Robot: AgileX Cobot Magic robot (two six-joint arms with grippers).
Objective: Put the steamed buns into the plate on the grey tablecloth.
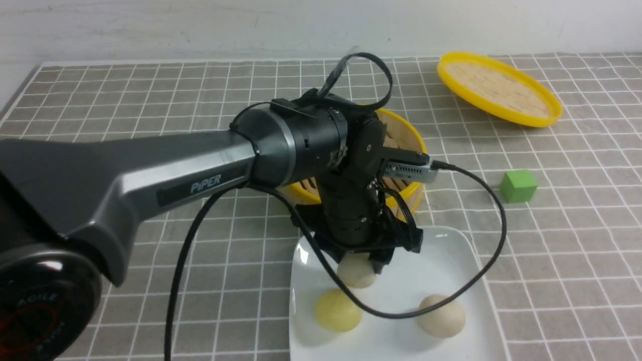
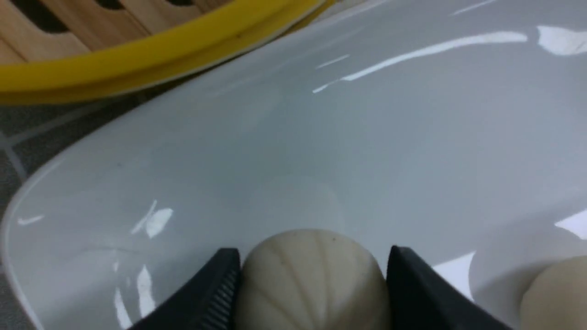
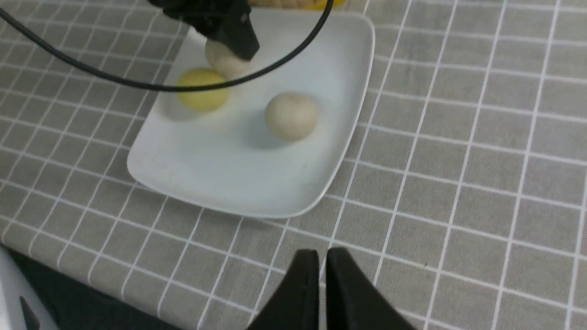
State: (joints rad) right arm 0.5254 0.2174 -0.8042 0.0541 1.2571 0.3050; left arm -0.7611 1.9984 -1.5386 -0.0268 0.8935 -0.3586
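Reaching in from the near left with the left arm (image 1: 150, 175), bent down at the wrist over the far part of the plate (image 1: 441, 250). Flanking one steamed bun (image 2: 312, 279) with the left fingers (image 2: 211, 298), spread wide, one to each side and close against its pleated flanks; cannot tell whether pressing it or standing just clear. Keeping that bun low at the plate's far-left part, inside the raised rim; contact with the glossy surface not clear.

Holding nothing with the right fingers (image 3: 298, 293), drawn narrow to a thin slit, poised over bare grey tablecloth (image 3: 458, 183) beside the plate and apart from it.

Already lying on the plate: a second steamed bun (image 1: 442, 316), toward the near right, well apart from the first. Also on the plate, toward the near left and just beside the flanked bun: a yellow bun (image 1: 338, 310).

Looping from the wrist across the plate, in front of the buns: a black cable (image 1: 494, 240).

Standing just beyond the plate, partly hidden behind the wrist: a yellow-rimmed steamer basket (image 1: 409, 145) with a slatted bamboo floor. Lying farther back to the right, off the basket and well apart from it: a round yellow-rimmed lid (image 1: 496, 87). Sitting alone on the cloth to the right of the basket: a small green cube (image 1: 518, 186).
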